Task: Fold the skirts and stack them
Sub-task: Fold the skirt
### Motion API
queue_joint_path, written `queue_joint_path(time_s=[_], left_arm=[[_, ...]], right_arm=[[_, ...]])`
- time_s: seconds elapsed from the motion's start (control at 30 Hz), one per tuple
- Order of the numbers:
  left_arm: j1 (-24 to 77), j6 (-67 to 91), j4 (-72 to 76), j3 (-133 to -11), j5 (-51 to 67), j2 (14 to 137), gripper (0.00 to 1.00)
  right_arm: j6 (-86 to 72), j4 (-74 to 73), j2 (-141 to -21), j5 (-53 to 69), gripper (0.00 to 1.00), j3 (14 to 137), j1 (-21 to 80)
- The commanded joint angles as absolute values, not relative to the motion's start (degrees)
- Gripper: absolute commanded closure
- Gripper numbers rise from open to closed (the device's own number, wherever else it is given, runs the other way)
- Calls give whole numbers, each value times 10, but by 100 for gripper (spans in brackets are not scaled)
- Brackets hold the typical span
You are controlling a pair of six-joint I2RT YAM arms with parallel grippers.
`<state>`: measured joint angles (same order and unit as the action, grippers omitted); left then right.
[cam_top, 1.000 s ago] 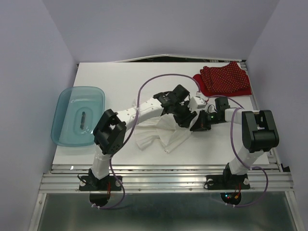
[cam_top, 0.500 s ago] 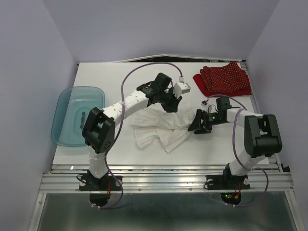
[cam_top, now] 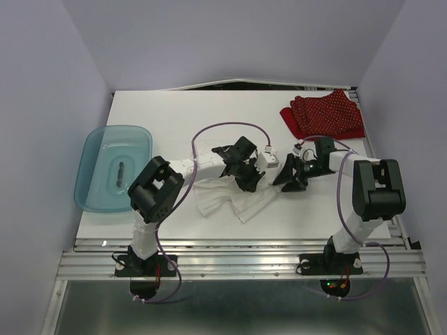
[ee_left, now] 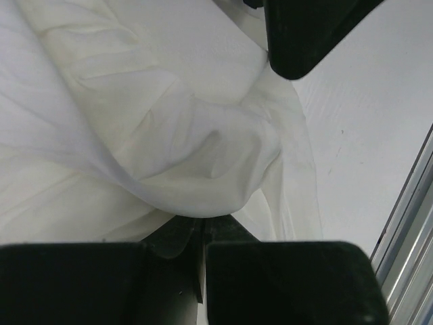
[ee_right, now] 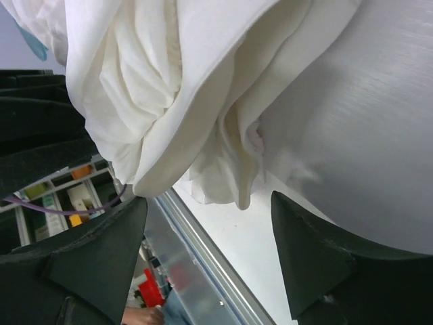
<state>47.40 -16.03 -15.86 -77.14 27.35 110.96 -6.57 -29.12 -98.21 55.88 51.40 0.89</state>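
The white skirt lies crumpled on the table between the two arms. My left gripper sits at its right end, jaws shut on a fold of the white skirt that bulges out from the left gripper. Just to the right my right gripper stands open; in its wrist view the white skirt hangs in front of the right gripper with nothing pinched between the fingers. The red polka-dot skirt lies folded at the back right.
A translucent teal tub holding a small dark object stands at the table's left edge. The left arm's purple cable loops over the middle. The metal rail runs along the near edge.
My left gripper came forward from the back of the white skirt and closed on a fold at its right end. My right gripper went from shut to open, staying beside the cloth.
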Motion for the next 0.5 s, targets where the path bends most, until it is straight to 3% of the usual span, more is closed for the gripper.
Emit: queue_joint_path(time_s=[0.0,0.07,0.2,0.47], left_arm=[[474,-145,-120,-752,279,1099,91],[476,-142,-107,-744,280,1094,91],[486,-139,-104,-753,275,1097,89],[502,-134,-105,-761,247,1107,88]], right_arm=[[-101,-266,-993,553,24,542,-7],[-119,-247,-995,545,32,541,-7],[-155,-218,-1008,543,34,533,-7],[-185,-201,-995,593,20,527,-7]])
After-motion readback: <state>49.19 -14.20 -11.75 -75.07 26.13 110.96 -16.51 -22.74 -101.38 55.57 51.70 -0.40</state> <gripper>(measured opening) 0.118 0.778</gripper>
